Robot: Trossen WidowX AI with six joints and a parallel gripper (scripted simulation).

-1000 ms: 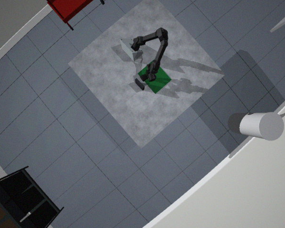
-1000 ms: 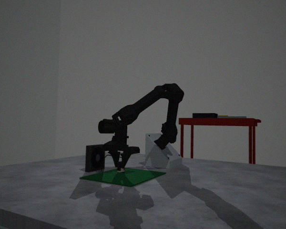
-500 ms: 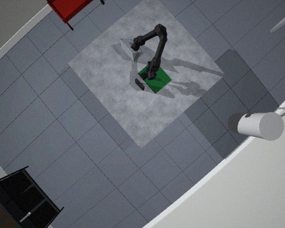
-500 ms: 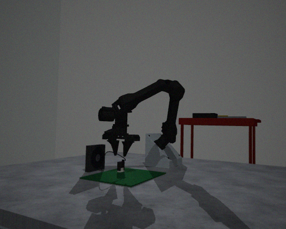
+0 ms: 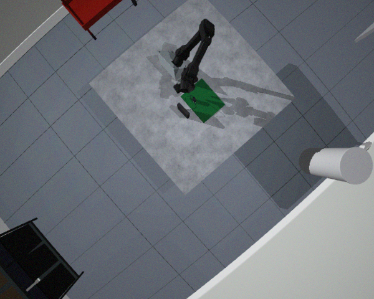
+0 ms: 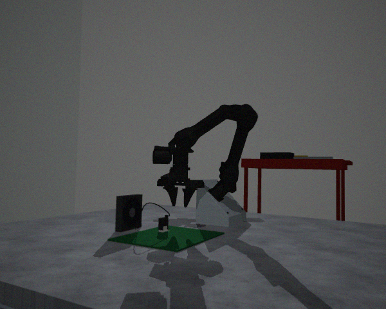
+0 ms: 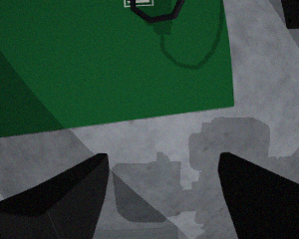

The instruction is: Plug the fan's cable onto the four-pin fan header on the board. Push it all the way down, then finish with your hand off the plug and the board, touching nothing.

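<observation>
The green board (image 5: pixel 204 116) (image 6: pixel 203 234) (image 7: pixel 100 75) lies flat on the table. The black plug (image 6: pixel 163 223) (image 5: pixel 193 99) stands upright on the small white header (image 6: pixel 165 228), whose lower part shows beneath it. Whether it is fully down, I cannot tell. The black cable (image 6: pixel 150 203) (image 7: pixel 156 19) arches from the plug to the fan (image 6: pixel 121 212) (image 5: pixel 183 110), which stands upright beside the board. My gripper (image 6: pixel 179 205) (image 7: pixel 164 162) is open and empty, fingers down, above and to the arm-base side of the plug. It touches neither plug nor board. The wrist view cuts off the plug.
The pale arm base (image 6: pixel 211 209) stands behind the gripper. The square table (image 5: pixel 167 151) bears the arm, board and fan. A red bench (image 5: pixel 93 11) (image 6: pixel 296 163), a white cylinder (image 5: pixel 328 163) and a dark shelf unit (image 5: pixel 18 247) stand away from the table.
</observation>
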